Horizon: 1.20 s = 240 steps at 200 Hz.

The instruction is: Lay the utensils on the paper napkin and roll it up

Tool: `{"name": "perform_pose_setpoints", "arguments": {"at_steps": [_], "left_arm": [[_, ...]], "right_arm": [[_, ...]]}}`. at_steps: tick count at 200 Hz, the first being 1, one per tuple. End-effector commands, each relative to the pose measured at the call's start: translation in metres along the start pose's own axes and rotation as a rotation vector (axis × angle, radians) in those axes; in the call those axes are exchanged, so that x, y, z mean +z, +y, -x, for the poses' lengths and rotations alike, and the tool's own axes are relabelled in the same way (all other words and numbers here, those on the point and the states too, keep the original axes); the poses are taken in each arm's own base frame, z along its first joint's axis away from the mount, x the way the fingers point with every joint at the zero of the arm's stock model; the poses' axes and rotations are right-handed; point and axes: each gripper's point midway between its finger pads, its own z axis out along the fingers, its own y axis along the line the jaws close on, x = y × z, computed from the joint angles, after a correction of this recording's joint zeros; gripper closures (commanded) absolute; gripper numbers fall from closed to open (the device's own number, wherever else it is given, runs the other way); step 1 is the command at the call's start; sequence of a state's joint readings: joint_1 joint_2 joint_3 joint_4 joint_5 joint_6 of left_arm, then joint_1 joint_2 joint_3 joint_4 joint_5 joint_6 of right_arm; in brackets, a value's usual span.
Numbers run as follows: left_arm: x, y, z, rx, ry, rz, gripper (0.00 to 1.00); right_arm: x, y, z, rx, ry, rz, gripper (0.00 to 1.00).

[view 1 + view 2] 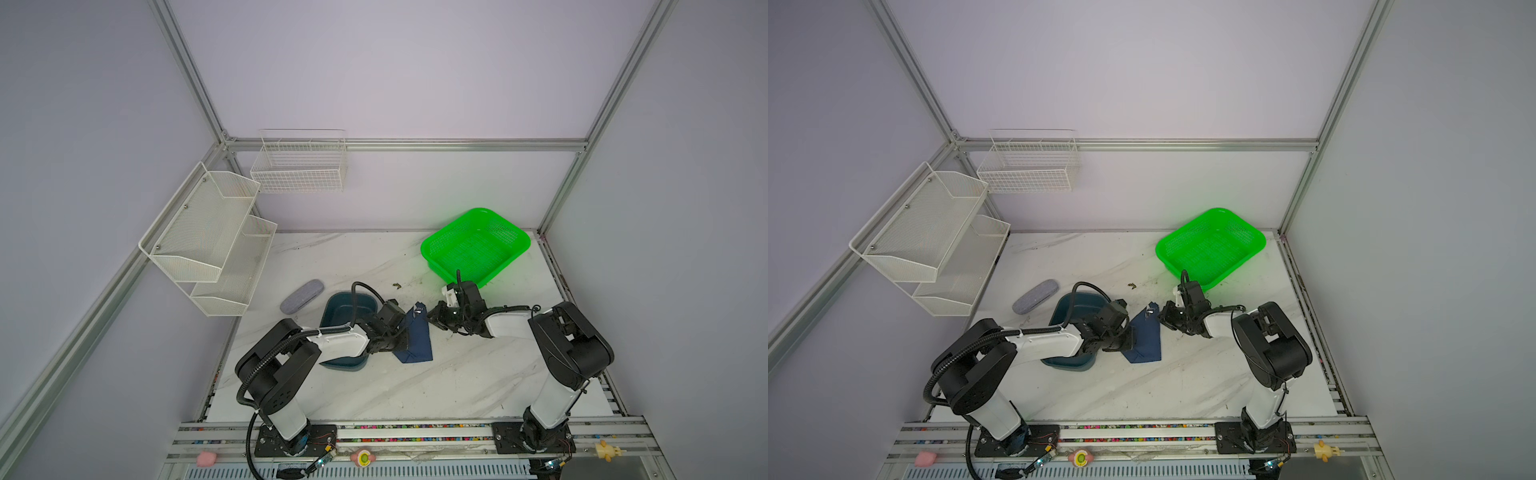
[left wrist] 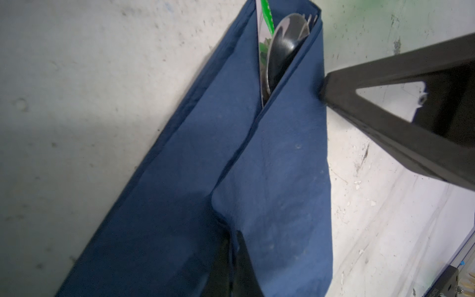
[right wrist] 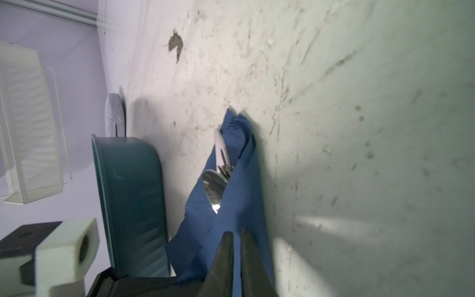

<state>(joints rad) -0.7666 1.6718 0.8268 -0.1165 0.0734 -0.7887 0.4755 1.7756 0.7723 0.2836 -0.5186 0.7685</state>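
The paper napkin (image 1: 417,336) (image 1: 1148,336) lies mid-table, folded lengthwise into a long wrap. The utensils (image 1: 419,309) poke out of its far end. A spoon bowl (image 2: 285,46), a knife blade (image 2: 262,25) and fork tines (image 2: 312,19) show between the blue layers (image 2: 270,167). My left gripper (image 1: 404,340) (image 2: 232,246) sits at the wrap's left side, shut on the edge of the top flap. My right gripper (image 1: 430,316) (image 3: 237,234) is shut to a thin slit, its fingers (image 2: 385,115) touching the wrap's right edge near the open end.
A dark teal tray (image 1: 338,301) sits just left of the napkin, under my left forearm. A grey oblong case (image 1: 302,296) lies beyond it. The green basket (image 1: 515,245) stands at the back right, behind my right wrist. White mesh shelves (image 1: 208,232) hang on the left wall.
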Motion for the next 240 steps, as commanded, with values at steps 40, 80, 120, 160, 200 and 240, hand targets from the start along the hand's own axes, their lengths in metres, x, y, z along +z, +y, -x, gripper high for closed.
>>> {"name": "perform_pose_setpoints", "arguments": {"at_steps": [40, 80, 120, 160, 200, 240], "left_arm": [[-0.014, -0.026, 0.029, 0.027, -0.078, -0.059, 0.97], [-0.016, -0.026, 0.029, 0.030, -0.084, -0.059, 0.97], [-0.017, -0.031, 0.033, 0.032, -0.090, -0.078, 0.97], [-0.017, -0.029, 0.031, 0.036, -0.085, -0.069, 0.97], [-0.016, -0.027, 0.028, 0.034, -0.080, -0.064, 0.97], [-0.016, -0.027, 0.029, 0.032, -0.081, -0.070, 0.97]], "right_arm": [[-0.011, -0.001, 0.000, -0.027, -0.005, -0.032, 0.87], [-0.039, 0.019, -0.006, -0.054, -0.028, 0.010, 0.86], [-0.044, 0.016, -0.032, -0.052, -0.002, 0.024, 0.84], [-0.038, 0.022, -0.044, -0.025, 0.036, 0.097, 0.86], [-0.032, 0.029, -0.048, -0.031, 0.054, 0.119, 0.89], [-0.021, 0.017, -0.051, -0.026, 0.065, 0.075, 0.92]]}}
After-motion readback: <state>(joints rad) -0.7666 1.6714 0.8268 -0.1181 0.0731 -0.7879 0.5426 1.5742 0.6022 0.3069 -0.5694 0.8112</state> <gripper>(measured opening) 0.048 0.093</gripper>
